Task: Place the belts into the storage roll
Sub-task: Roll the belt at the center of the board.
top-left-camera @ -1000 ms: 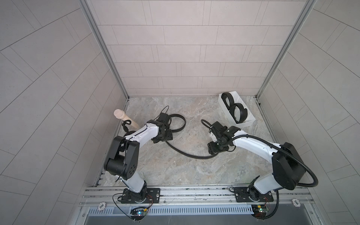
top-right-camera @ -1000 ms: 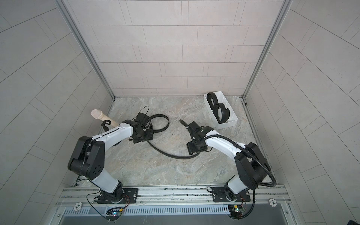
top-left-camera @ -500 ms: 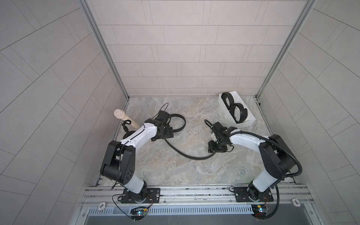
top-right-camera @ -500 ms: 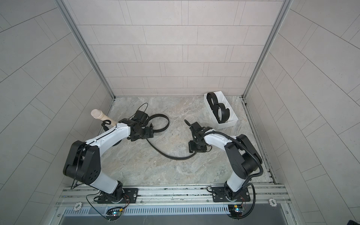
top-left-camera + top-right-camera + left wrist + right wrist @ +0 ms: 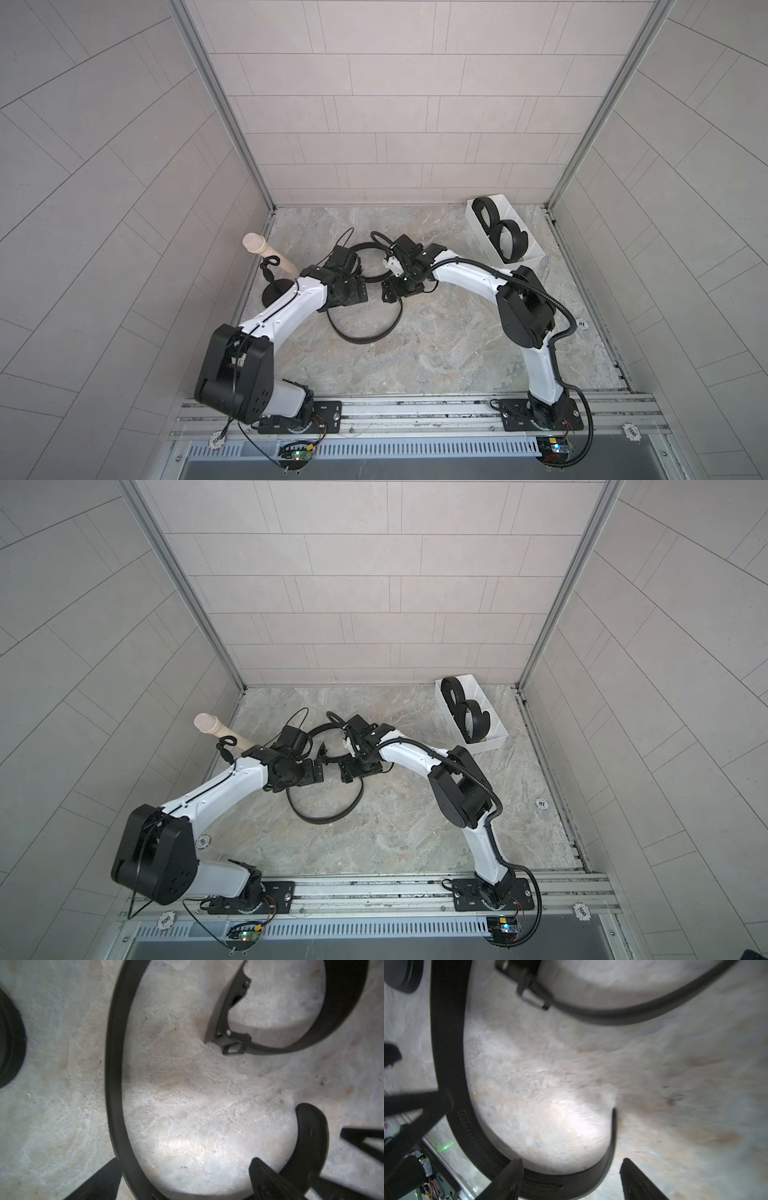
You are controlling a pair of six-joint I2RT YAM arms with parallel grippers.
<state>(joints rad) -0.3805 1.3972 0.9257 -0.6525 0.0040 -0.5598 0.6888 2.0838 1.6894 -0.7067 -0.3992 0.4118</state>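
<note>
Black and uncoiled, one belt (image 5: 365,338) lies on the marble surface (image 5: 436,353) in a wide loose loop, and I have both hands down low over it near the middle. Through the left wrist camera I see the left hand (image 5: 182,1184) with its fingers spread apart. The belt runs just inside one finger and a rounded free end curls by the other, with nothing clamped. The dark buckle (image 5: 234,1045) rests on the stone farther out.

My right hand (image 5: 571,1182) is likewise apart. The belt crosses beneath one finger and a free end sits between the two, unpinched. In both top views the hands face each other, close together, and the belt's lower curve bows toward the arm bases.

The storage roll (image 5: 508,206) sits in the far right corner, well apart from the hands, with two coiled belts (image 5: 519,245) standing on edge inside. A black stand with a beige peg (image 5: 266,255) is by the left wall.
</note>
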